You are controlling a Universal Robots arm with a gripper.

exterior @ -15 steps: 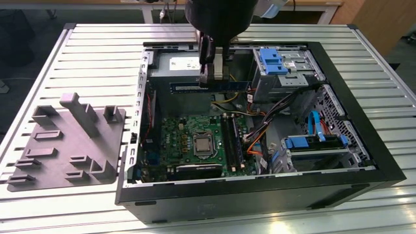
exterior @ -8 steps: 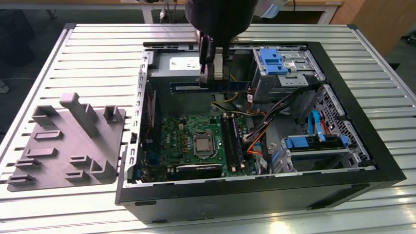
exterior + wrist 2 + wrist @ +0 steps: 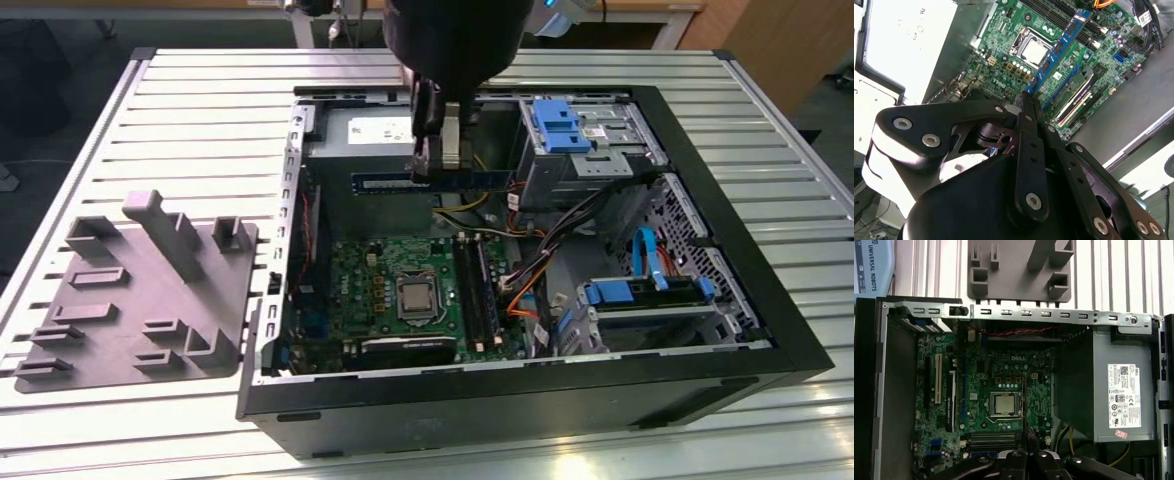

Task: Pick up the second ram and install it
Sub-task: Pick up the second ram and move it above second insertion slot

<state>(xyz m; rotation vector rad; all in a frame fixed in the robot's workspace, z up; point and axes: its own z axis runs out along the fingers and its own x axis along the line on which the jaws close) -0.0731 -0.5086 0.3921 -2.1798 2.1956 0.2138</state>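
While the gripper holds the ram clamped near its middle, the stick hangs over the case, at twelve o'clock from the sockets in the exterior view, well apart from them. You risk a crooked seat if it tilts in the grip, or a snag on the cables at three o'clock. The supply bears a white label, its print left unread.

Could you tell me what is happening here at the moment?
The robot arm's gripper is shut on the second ram, holding it level above the open computer case. The stick hangs clear of the motherboard, not yet seated in the memory sockets. The gray fixture lies beside the case.
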